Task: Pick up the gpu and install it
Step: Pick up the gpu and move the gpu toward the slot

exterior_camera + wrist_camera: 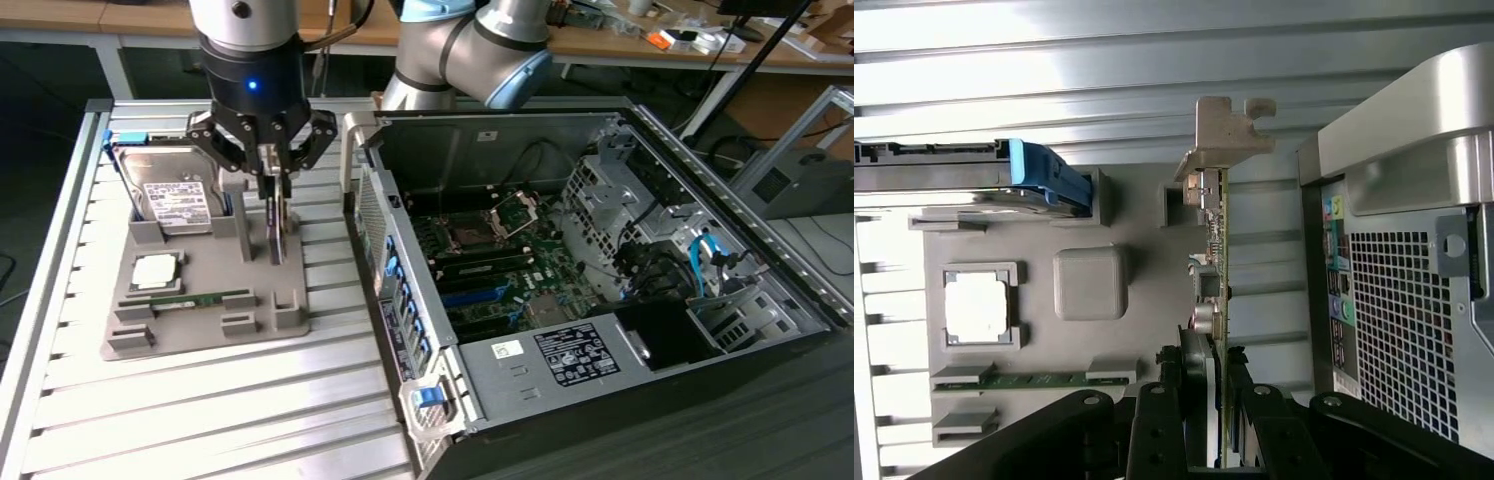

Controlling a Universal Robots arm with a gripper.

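While the tool (274, 193) clamps the gpu (276, 238) upright, grey holder (200, 325) beneath, wrist view reveals its bracket (1224, 130)

One gpu (1216, 270), one hard drive (167, 190), one memory stick (187, 298) (green), one computer case (454, 150).

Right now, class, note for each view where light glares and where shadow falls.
Wrist view: glare whitens the slatted table and the square chip. Exterior view: the computer case lies shaded inside; a blue light glows above the claw holding the gpu.
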